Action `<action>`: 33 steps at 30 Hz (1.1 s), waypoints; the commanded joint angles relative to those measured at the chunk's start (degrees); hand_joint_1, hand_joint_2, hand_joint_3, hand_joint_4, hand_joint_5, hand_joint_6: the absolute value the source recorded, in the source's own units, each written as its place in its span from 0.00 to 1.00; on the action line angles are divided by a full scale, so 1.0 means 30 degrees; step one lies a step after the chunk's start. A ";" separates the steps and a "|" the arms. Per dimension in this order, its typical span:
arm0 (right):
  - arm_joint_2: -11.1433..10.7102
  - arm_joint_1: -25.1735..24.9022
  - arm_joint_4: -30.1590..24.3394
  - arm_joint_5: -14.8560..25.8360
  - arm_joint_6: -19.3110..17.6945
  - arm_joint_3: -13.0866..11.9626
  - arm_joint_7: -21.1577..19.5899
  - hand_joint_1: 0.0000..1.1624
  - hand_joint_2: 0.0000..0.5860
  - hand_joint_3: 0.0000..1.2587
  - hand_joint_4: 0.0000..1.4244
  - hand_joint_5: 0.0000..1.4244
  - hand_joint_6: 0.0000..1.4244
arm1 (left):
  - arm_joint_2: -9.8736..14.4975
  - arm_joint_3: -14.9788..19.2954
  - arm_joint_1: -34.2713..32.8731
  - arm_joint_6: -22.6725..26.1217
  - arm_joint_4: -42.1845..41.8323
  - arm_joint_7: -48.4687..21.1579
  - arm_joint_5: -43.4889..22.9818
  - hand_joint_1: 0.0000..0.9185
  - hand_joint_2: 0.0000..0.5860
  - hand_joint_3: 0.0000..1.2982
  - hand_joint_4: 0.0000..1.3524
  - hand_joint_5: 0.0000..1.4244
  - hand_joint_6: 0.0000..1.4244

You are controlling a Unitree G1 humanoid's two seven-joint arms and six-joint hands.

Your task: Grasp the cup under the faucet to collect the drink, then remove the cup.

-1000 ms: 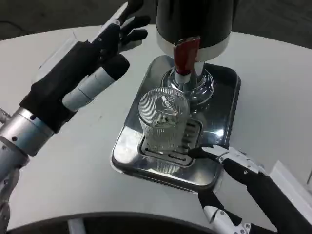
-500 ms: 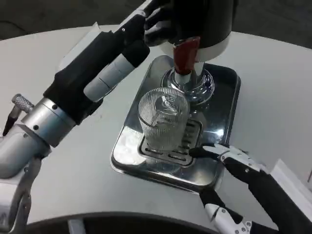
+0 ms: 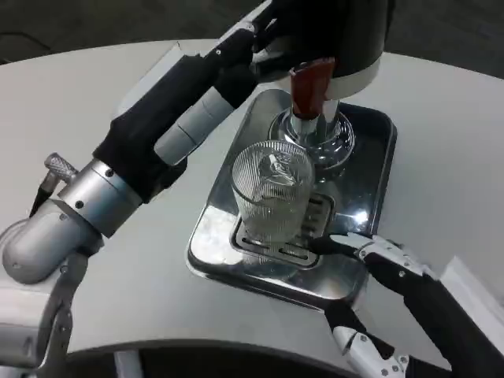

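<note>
Left hand [image 3: 206,93] stretches across toward the dark dispenser [image 3: 331,31], its fingertips up against that body and partly hidden, so whether they grip anything cannot be told. Right hand [image 3: 394,276] lies at the near right corner of the steel tray [image 3: 370,157], fingers apart, one black fingertip [image 3: 321,246] pointing at the cup's foot, contact unclear. Ribbed glass cup [image 3: 272,197] stands upright on the tray's slotted grate [image 3: 311,216], just in front of the red-handled faucet [image 3: 311,87]. Tray sits on the white table [image 3: 94,94].
</note>
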 commanded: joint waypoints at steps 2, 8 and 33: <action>0.0008 0.0175 0.0091 0.0202 0.0090 -0.0069 -0.0186 0.40 0.88 0.20 0.10 0.06 0.00 | -0.0252 -0.0517 -0.0178 0.0317 -0.0017 -0.0596 -0.0179 0.06 0.02 0.05 0.03 0.13 0.09; 0.0011 0.0021 0.0196 0.0243 0.0146 -0.0017 -0.0165 0.40 0.88 0.20 0.10 0.06 0.00 | -0.0381 -0.0743 0.0072 0.0619 -0.0567 -0.0829 -0.0267 0.07 0.02 0.05 0.04 0.14 0.09; 0.0048 -0.0040 0.0173 0.0195 0.0175 0.0096 -0.0203 0.40 0.88 0.20 0.11 0.06 0.00 | 0.0331 -0.0887 -0.0514 0.0380 -0.0163 -0.1834 0.0400 0.04 0.05 0.18 0.12 0.18 0.12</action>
